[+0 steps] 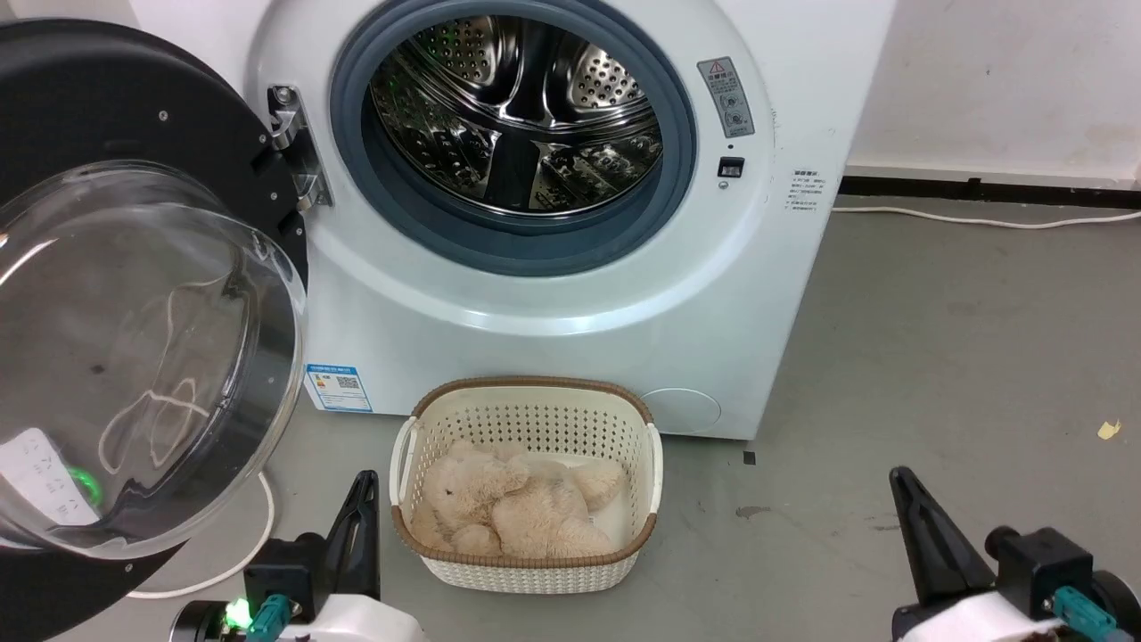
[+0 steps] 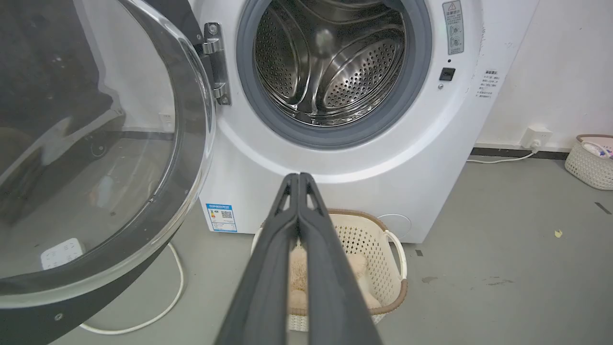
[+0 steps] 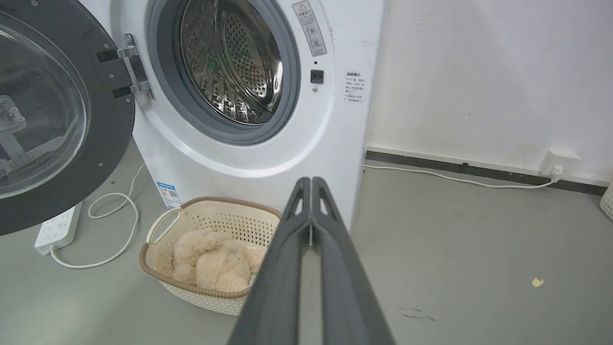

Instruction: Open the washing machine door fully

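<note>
The washing machine door point(image 1: 134, 357) hangs swung out to the left on its hinge point(image 1: 294, 152), black ring around a clear domed bowl; it also fills the left of the left wrist view point(image 2: 86, 143) and right wrist view point(image 3: 43, 110). The steel drum point(image 1: 517, 116) stands exposed inside its grey-blue rubber ring. My left gripper point(image 1: 364, 486) is shut and empty, low beside the basket, right of the door's lower edge and apart from it. My right gripper point(image 1: 900, 481) is shut and empty at the lower right, well clear of the machine.
A cream basket point(image 1: 526, 401) with a plush toy point(image 1: 517, 508) sits on the floor before the machine. A white cable point(image 1: 258, 544) and a power strip point(image 3: 57, 227) lie under the door. Another basket point(image 2: 591, 160) stands by the right wall. Grey floor is open to the right.
</note>
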`<state>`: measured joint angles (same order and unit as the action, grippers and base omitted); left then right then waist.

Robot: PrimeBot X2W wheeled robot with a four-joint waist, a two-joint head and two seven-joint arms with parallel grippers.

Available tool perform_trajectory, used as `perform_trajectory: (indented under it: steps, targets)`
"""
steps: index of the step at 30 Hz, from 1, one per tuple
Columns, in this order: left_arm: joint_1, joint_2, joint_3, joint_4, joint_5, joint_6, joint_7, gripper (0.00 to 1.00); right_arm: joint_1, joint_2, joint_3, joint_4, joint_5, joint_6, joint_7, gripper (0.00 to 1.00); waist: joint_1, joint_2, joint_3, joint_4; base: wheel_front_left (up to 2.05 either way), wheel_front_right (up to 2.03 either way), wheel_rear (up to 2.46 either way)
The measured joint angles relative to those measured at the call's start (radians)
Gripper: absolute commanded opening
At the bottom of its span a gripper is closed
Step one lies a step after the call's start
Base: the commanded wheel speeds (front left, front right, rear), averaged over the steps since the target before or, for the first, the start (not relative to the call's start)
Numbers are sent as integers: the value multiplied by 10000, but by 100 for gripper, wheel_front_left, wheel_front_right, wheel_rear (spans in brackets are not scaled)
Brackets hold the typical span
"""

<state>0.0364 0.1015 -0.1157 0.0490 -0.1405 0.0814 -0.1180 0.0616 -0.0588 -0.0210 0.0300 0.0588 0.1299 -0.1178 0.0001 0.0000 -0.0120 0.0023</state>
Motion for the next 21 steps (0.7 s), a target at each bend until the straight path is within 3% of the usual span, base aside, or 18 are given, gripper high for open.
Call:
perform_trajectory:
  steps: [21]
  targets:
    - [-122,-234,470,-199,598,-328,493,0,-204,6,82,-92,-259,0,476,0,0,0,52,-10,0,0,0]
